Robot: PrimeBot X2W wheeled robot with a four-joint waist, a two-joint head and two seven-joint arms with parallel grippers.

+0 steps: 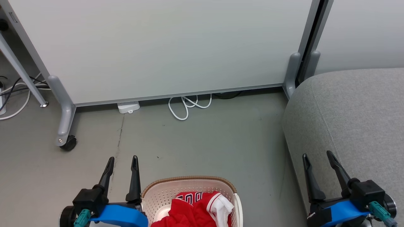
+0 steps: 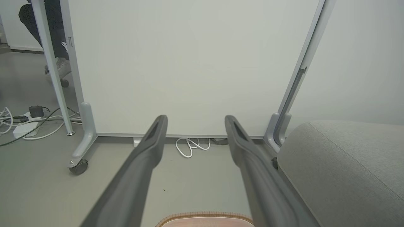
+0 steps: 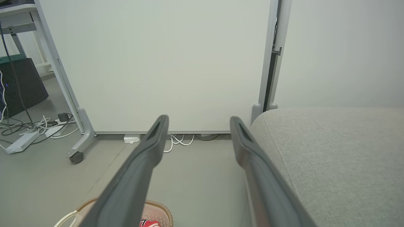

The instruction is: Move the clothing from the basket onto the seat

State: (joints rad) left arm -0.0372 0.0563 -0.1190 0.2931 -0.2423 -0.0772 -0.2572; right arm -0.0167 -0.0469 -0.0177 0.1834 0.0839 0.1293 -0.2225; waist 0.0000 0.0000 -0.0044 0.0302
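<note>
Hovering empty-handed: the clothing all in the basket, nothing moved yet

The left gripper's (image 1: 123, 158) two dark fingers (image 1: 134, 179) stand spread wide with nothing between them; in the left wrist view the pale partition, floor, cable and the basket's rim show through the gap. The right gripper (image 1: 316, 154) is spread just as wide and equally empty; in the head view its fingers lie over the near edge of the seat (image 1: 353, 113), though whether they touch the fabric I cannot tell.

Just beside the left gripper, on its inner side, sits the basket (image 1: 189, 180) on the grey floor (image 1: 221, 142); the clothing (image 1: 192, 211) lies bunched inside it, red with a white panel and dark lettering uppermost, all of it within the rim. How many garments make up the heap cannot be told from here. The seat stands to the robot's right, apart from the basket with bare floor between them; its visible part is plain grey cushion.

Further out, a pale partition panel (image 1: 164, 47) on castors closes the back, with a looped white cable (image 1: 186, 107) at its foot.

By my reading the task is at its very beginning; no garment is gripped, lifted or delivered. Left to do: reach into the basket, pinch the fabric, carry it across to the cushion, let go, and repeat until the basket holds none.
</note>
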